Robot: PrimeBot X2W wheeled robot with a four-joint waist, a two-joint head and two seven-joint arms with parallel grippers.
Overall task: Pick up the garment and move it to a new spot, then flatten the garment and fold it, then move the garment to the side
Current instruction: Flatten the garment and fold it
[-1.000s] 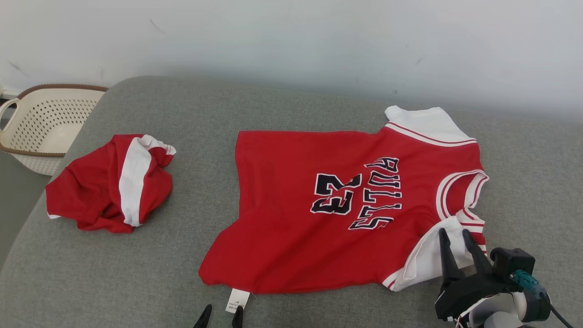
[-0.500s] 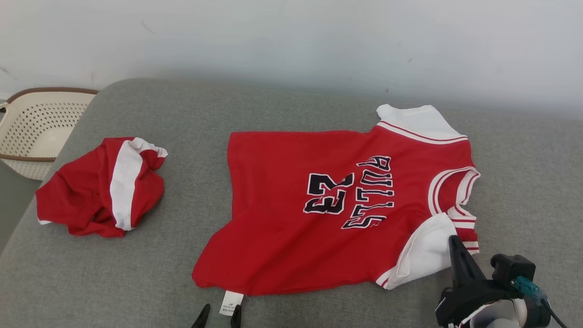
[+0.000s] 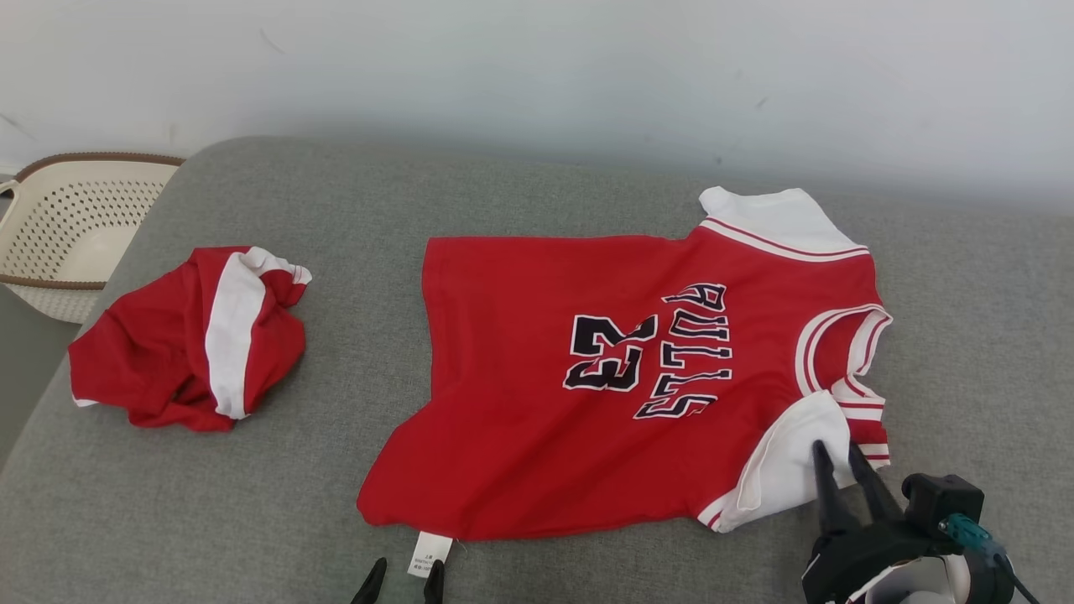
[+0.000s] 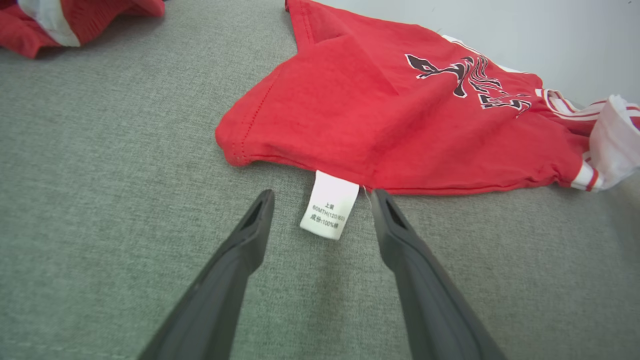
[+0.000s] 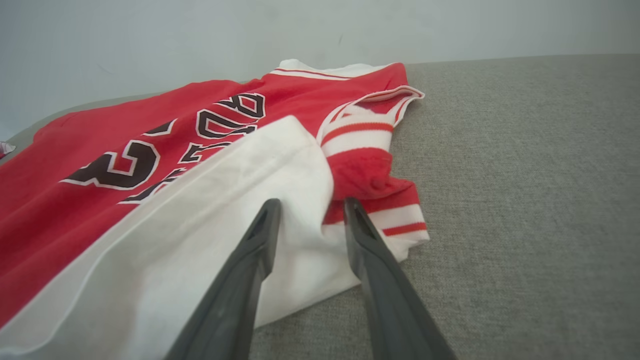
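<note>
The garment (image 3: 587, 377) is a red jersey with white sleeves and a dark "23" print, lying nearly flat on the grey padded surface (image 3: 336, 470). My right gripper (image 3: 837, 453) stands open over the near white sleeve (image 5: 210, 200) at the jersey's lower right corner, one finger on each side of a fold; the right wrist view shows the right gripper (image 5: 311, 204) with a gap between its fingers. My left gripper (image 4: 322, 197) is open at the jersey's bottom hem, its fingers on either side of the white care label (image 4: 330, 205), gripping nothing. The head view shows only the fingertips of the left gripper (image 3: 407, 579), and the right gripper at the lower right.
A second red and white garment (image 3: 189, 340) lies crumpled at the surface's left end. A cream perforated basket (image 3: 75, 226) stands beyond the left edge. A pale wall (image 3: 537, 75) runs along the back. Bare grey surface lies right of the jersey.
The right gripper's fingers were apart at the sleeve, came together half a second ago, and stand apart again now. The head view shifted slightly. The jersey lies as before.
</note>
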